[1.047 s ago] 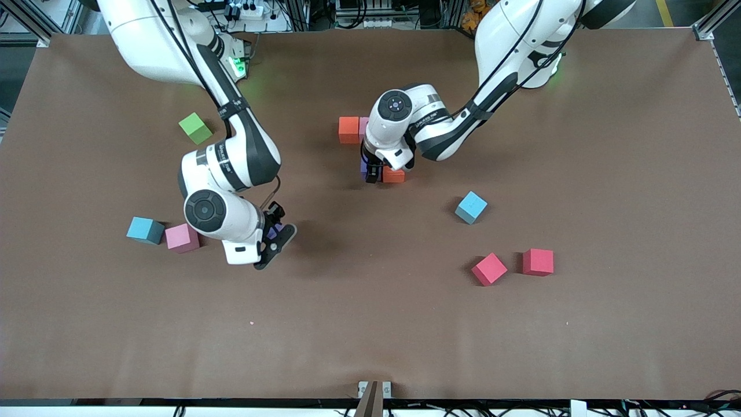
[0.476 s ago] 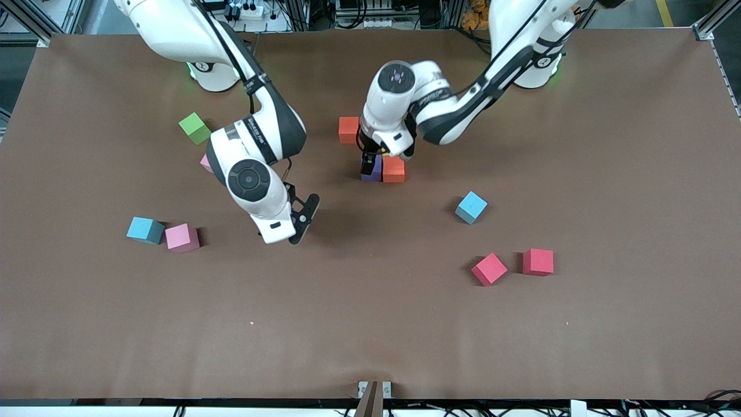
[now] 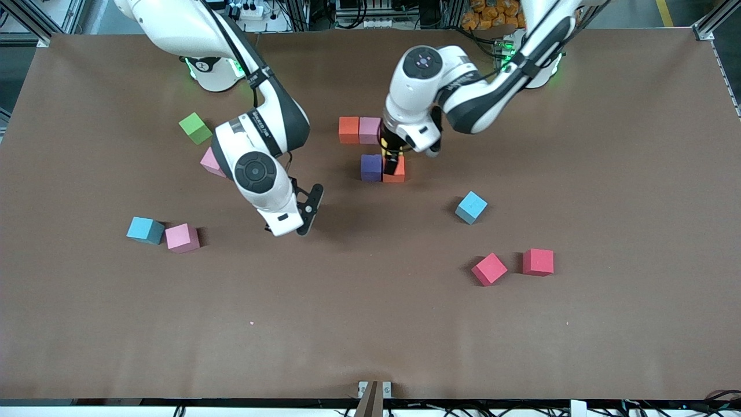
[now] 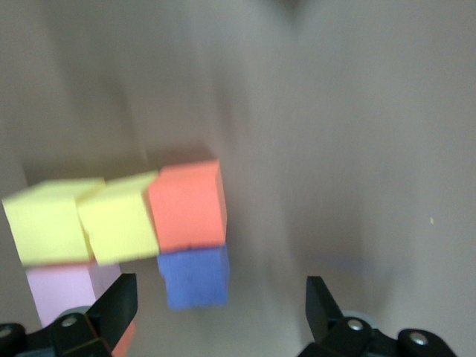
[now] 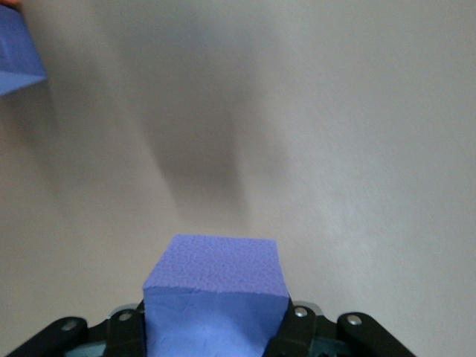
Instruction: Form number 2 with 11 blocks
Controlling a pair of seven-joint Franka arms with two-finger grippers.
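The digit's cluster lies mid-table: an orange block (image 3: 348,130) and a pale pink one (image 3: 370,130) in one row, with a purple block (image 3: 371,167) and another orange one (image 3: 397,172) nearer the camera. My left gripper (image 3: 393,157) hangs open over this cluster, holding nothing. The left wrist view shows its wide-apart fingers (image 4: 119,301) and, below the left gripper (image 4: 221,301), two yellow blocks (image 4: 52,221), an orange block (image 4: 187,204) and the purple block (image 4: 195,277). My right gripper (image 3: 305,209) is shut on a second purple block (image 5: 216,286) above bare table.
Loose cubes lie around: light blue (image 3: 470,207), two reddish ones (image 3: 489,269) (image 3: 538,262) toward the left arm's end; light blue (image 3: 145,230), pink (image 3: 182,237), a pink one (image 3: 208,162) half hidden by the right arm, and the green cube (image 3: 195,128).
My right arm has lifted the purple block from open table and carried it toward the cluster. My left gripper has risen off the cluster, uncovering the pale pink and purple blocks.
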